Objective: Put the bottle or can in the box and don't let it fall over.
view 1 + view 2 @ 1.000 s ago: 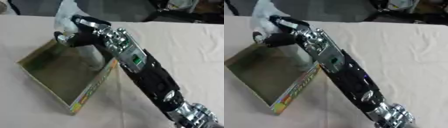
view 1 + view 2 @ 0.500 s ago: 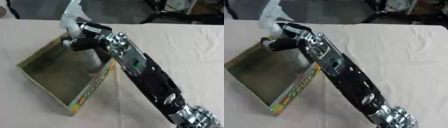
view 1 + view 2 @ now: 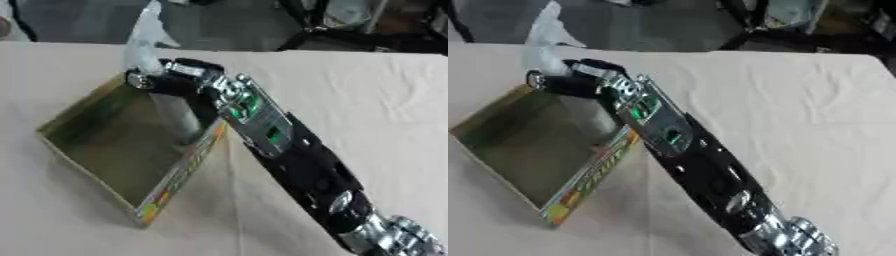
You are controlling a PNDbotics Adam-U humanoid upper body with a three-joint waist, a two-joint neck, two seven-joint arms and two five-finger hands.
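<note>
Right hand holds bottle above far corner of box.

The right hand [image 3: 166, 80] has its fingers curled round the upper part of a pale, translucent bottle [image 3: 144, 35], which hangs down below the hand. Directly below and to the near-left of the hand lies the open cardboard box [image 3: 179, 172], a shallow rectangle with dull brown interior and a colour-printed outer wall. The right eye view shows more cloth-covered table [image 3: 798, 115] beyond the arm; the left eye view shows the box's near corner more fully.

Black right arm [image 3: 297, 160] — silver joints, green-lit panels — ending in a black hand [image 3: 171, 80].
</note>
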